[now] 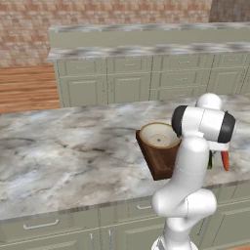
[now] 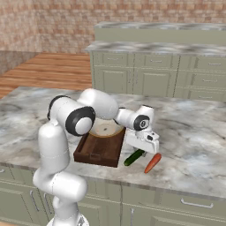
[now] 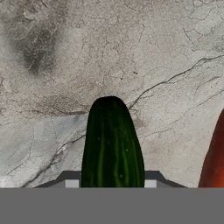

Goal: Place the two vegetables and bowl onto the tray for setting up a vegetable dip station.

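Down at the near edge of the marble counter, the gripper has its fingers drawn in against both sides of the cucumber, the dark green stick running straight up between the tips in the hand view; the grip looks made, though whether it is firm enough to lift cannot be told. The cucumber lies flat on the stone just beside the tray, poking out from under the hand in the right base view. It should handle as a light, stiff stick with smooth, rather slippery skin, and being round it may roll or swing if pinched near one end, so a hold across its middle looks the safest. Just beside it, apart from it, rests the orange-red carrot, tapered and likely just as light and rigid, best taken at its thicker half. Farther back, the dark wooden tray already carries the tan-rimmed bowl at its far end, leaving bare wood nearer the robot for both vegetables. Beyond stand the pale green cabinets and a brick wall.
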